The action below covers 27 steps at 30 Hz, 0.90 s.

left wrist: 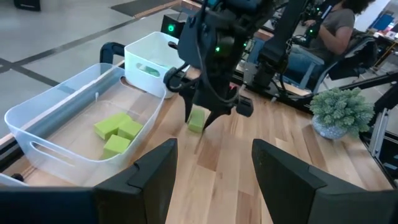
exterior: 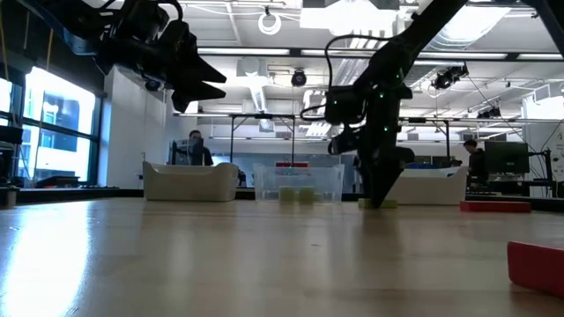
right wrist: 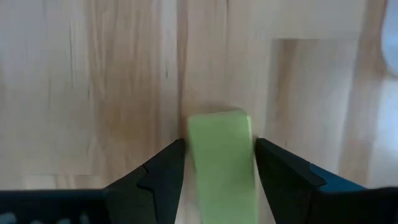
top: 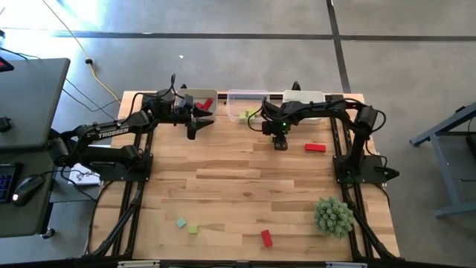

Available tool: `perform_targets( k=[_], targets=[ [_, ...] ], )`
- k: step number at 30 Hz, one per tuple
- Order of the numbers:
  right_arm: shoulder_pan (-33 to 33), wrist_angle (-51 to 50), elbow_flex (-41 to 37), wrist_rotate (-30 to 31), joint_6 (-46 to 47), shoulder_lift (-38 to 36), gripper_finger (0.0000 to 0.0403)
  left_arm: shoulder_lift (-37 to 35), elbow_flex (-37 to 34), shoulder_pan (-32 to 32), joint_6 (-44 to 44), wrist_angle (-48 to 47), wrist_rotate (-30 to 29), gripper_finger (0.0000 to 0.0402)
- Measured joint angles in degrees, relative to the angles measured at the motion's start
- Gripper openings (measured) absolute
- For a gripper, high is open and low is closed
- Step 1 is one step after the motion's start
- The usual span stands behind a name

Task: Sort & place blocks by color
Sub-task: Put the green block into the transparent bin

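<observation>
Right wrist view: I saw right gripper [right wrist: 219, 163] down at table [right wrist: 93, 81], fingers straddling green block [right wrist: 221, 158], contact unclear. Left gripper [top: 195, 119] hung spread, empty, beside red bin [top: 202, 97].

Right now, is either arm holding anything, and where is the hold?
The right gripper has a yellow-green block between its fingers, on its long sides, down at the table. The left gripper holds nothing.

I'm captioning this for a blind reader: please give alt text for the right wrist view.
The right gripper has its two dark fingers on either side of a small yellow-green rectangular block on the light wooden table, seen from directly above.
</observation>
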Motion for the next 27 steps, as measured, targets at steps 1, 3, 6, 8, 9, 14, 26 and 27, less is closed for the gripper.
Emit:
perform_targets(
  k=[1,3,6,8,9,14,26,27],
  targets=[
    [0.00,-0.29,0.11,-0.48,0.03,0.33,0.0186,0.00,0.00,0.00,0.00,0.00,0.00,0.0197],
    [-0.03,-0.89,0.22,-1.07,0.08,0.69,0.0184,0.00,0.00,-0.02,-0.09,-0.02,0.02,0.0197],
    [0.39,-0.94,0.26,-0.65,0.17,0.82,0.0165,0.00,0.00,-0.02,-0.14,-0.02,0.00,0.0197],
    [0.37,-0.86,0.26,-0.67,0.17,0.86,0.0137,0.00,0.00,-0.02,-0.16,-0.03,0.00,0.0197],
    [0.37,-0.85,0.26,-0.70,0.36,0.86,0.0121,0.00,0.00,-0.02,-0.16,-0.03,0.00,0.0197],
    [0.42,-0.93,0.79,-1.10,2.77,0.88,0.0095,0.00,0.00,-0.02,-0.16,-0.02,0.00,0.0197],
    [-0.09,-9.83,12.90,-5.78,2.63,1.32,0.0095,0.00,0.00,-0.02,-1.99,-0.02,-0.20,0.0197],
    [-0.13,-10.61,14.11,-5.48,2.51,1.30,0.0095,0.00,0.00,-0.02,-2.09,-0.03,-0.22,0.0197]
  ],
)
